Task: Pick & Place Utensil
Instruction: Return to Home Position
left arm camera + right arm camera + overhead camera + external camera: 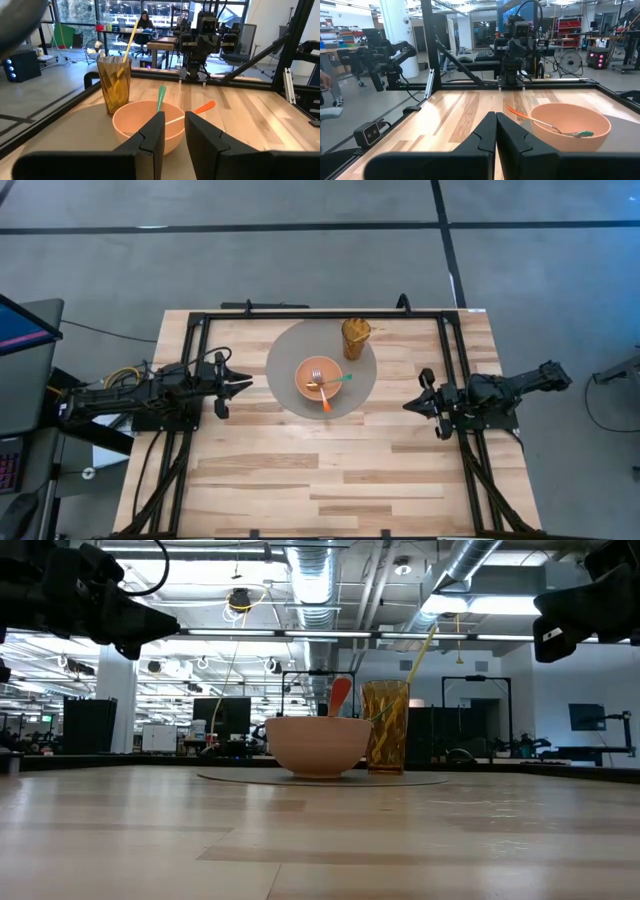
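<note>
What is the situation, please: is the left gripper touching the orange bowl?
Apart. The high view shows the left gripper stopped short of the gray placemat, with a strip of bare placemat between it and the orange bowl.

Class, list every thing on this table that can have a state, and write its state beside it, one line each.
bowl: upright on the mat, holding fork and spoon.
cup: upright on the mat beside the bowl.
straw: leaning in the cup.
fork: in the bowl, orange handle over the rim.
spoon: in the bowl, green handle over the rim.
left hand: slightly open, empty.
right hand: shut, empty.
</note>
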Controlling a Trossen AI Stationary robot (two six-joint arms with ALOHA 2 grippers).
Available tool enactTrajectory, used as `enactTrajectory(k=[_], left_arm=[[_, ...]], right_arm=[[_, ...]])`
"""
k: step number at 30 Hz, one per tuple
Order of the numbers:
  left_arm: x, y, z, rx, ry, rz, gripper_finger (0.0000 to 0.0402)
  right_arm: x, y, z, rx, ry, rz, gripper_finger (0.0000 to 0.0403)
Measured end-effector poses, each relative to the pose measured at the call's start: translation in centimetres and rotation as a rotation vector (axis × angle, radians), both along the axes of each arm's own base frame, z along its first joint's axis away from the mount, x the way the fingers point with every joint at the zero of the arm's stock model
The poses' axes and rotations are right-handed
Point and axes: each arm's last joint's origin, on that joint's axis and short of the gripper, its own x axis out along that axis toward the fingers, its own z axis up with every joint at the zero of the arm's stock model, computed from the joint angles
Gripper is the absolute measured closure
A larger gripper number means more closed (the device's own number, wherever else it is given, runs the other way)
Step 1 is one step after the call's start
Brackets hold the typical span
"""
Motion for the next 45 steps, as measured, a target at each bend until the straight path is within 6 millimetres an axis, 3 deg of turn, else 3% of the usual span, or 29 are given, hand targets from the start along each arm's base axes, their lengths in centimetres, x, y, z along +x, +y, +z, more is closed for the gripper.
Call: enactTrajectory(k=[45], left_arm=[[0.0, 0.0, 0.2, 0.002, -0.019, 0.0, 0.0326]], right_arm=[[0.0, 0.0, -0.03, -0.001, 0.001, 0.0, 0.0401]])
